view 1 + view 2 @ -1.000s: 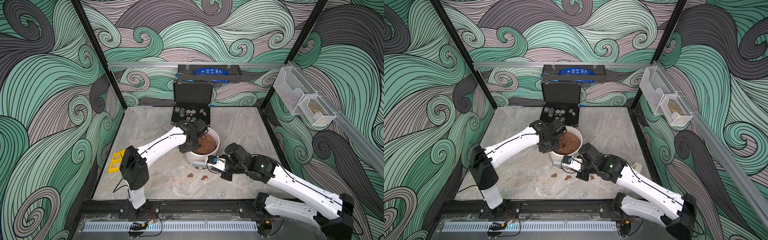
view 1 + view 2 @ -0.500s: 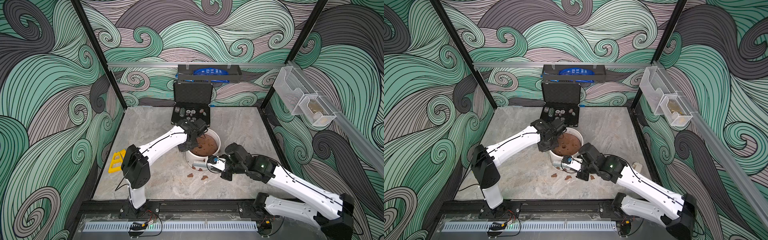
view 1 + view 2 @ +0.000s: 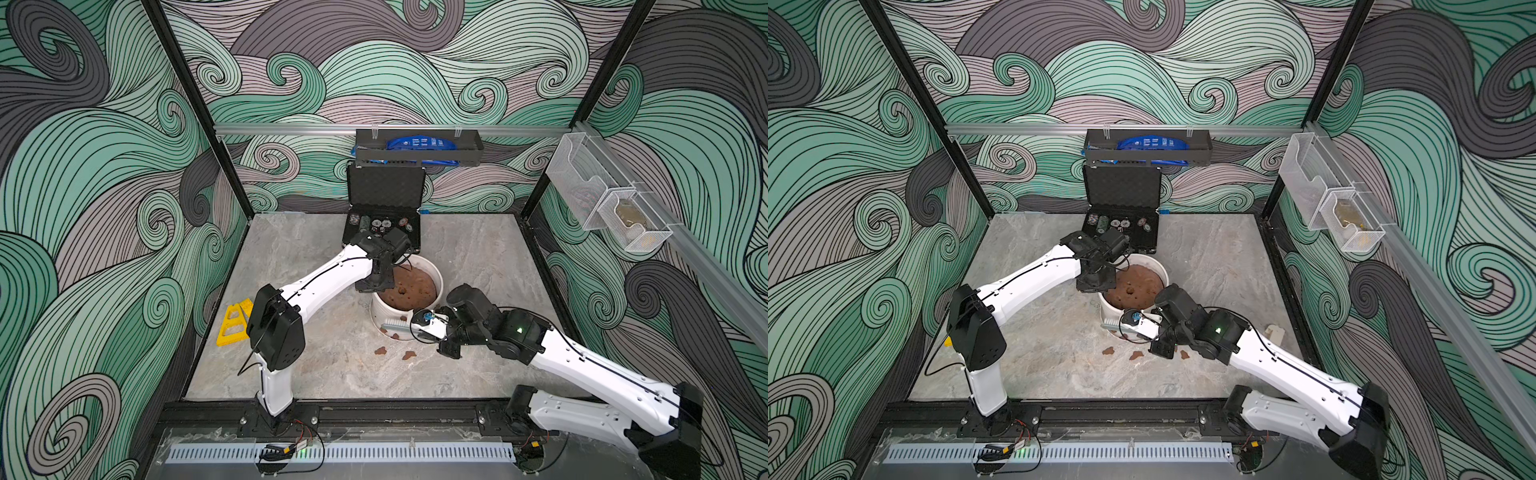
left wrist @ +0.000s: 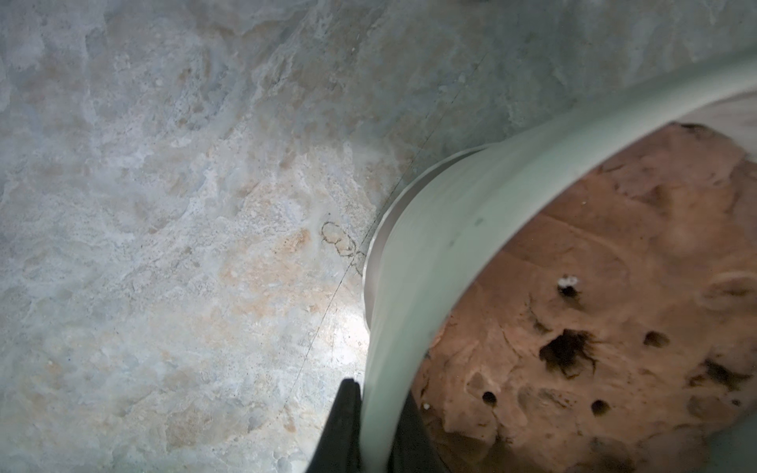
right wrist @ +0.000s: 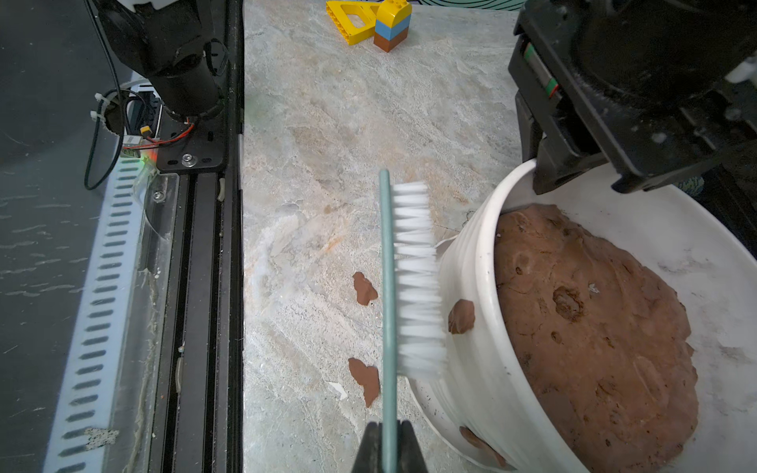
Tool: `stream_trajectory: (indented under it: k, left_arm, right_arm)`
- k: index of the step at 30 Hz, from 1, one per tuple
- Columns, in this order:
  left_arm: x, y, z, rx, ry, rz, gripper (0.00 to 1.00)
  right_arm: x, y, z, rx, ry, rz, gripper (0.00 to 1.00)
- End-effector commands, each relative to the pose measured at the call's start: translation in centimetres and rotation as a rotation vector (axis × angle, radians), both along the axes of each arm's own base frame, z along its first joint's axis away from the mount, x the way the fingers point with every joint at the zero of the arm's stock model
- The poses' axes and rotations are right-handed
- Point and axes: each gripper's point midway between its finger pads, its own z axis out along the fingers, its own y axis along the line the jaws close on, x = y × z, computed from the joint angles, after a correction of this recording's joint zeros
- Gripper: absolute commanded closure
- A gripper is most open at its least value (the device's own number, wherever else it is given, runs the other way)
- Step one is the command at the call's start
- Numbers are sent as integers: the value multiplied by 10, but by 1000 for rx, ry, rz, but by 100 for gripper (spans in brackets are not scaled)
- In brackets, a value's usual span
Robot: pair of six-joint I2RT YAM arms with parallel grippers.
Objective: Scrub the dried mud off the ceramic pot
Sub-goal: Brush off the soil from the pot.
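The ceramic pot (image 3: 386,313) (image 3: 1113,309) is white and ribbed and stands mid-table in both top views. My left gripper (image 4: 379,399) (image 3: 376,284) is shut on the pot's rim (image 4: 450,229) at the far left side, one finger outside and one inside. My right gripper (image 5: 388,428) (image 3: 417,330) is shut on the thin teal handle of a brush (image 5: 415,278) (image 3: 394,327). The white bristles press against the pot's near wall (image 5: 471,262). Dried mud (image 5: 461,316) clings to that wall by the bristles, with another patch (image 5: 479,444) lower down.
Loose mud flakes (image 5: 364,288) (image 3: 380,351) lie on the table in front of the pot. A brown soil mound (image 3: 409,286) fills the pot. An open black case (image 3: 382,232) stands just behind it. Yellow toy blocks (image 3: 235,320) lie at the left; the front rail (image 5: 196,286) is close.
My left gripper has closed onto the pot's rim. The right arm and brush have hardly moved.
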Motion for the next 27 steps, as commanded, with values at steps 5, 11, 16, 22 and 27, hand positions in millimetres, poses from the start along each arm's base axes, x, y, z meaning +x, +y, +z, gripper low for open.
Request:
stream_trajectory:
  k: [5,11,16,22,27]
  left_arm:
    - [8,-12,-13,9,16,-172,89]
    - [8,-11,-12,6,17,-179,89]
    - [10,-9,-10,4,11,-173,88]
    - [11,-7,-11,5,13,-175,89]
    - [15,-5,-8,11,1,-185,89]
  right_arm:
    - [23,-7,-3,-15,-38,-113,100]
    - [27,-10,-15,-64,0,-132,100]
    - [26,-14,-21,-98,12,-134,100]
    - [31,-25,-35,-165,9,-177,100]
    - [20,-24,-39,-177,22,-135,100]
